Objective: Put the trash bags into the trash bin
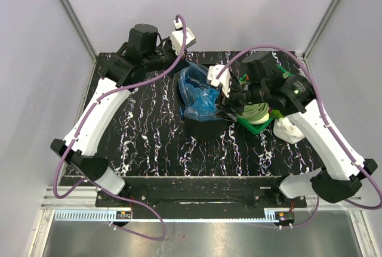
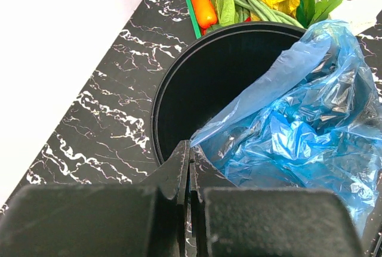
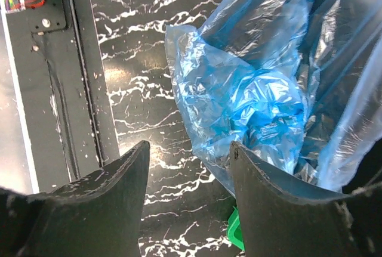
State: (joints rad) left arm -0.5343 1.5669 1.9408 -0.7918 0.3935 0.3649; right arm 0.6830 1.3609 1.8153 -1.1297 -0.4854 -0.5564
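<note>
The black trash bin (image 1: 206, 130) stands mid-table. A blue trash bag (image 1: 197, 93) drapes over its rim, partly inside and partly hanging outside. My left gripper (image 1: 186, 66) is at the bin's far side. In the left wrist view it (image 2: 192, 149) is shut, pinching the bag's corner (image 2: 286, 126) above the bin's rim (image 2: 158, 108). My right gripper (image 1: 225, 103) is at the bin's right side. In the right wrist view it (image 3: 188, 155) is open and empty, with the crumpled bag (image 3: 250, 90) just beyond its right finger (image 3: 256, 173).
A green tray (image 1: 258, 127) of vegetables sits right of the bin, touching it; its carrot (image 2: 200, 3) and greens show in the left wrist view. A white plastic lump (image 1: 289, 130) lies right of the tray. The table's front rail (image 3: 59, 90) is close.
</note>
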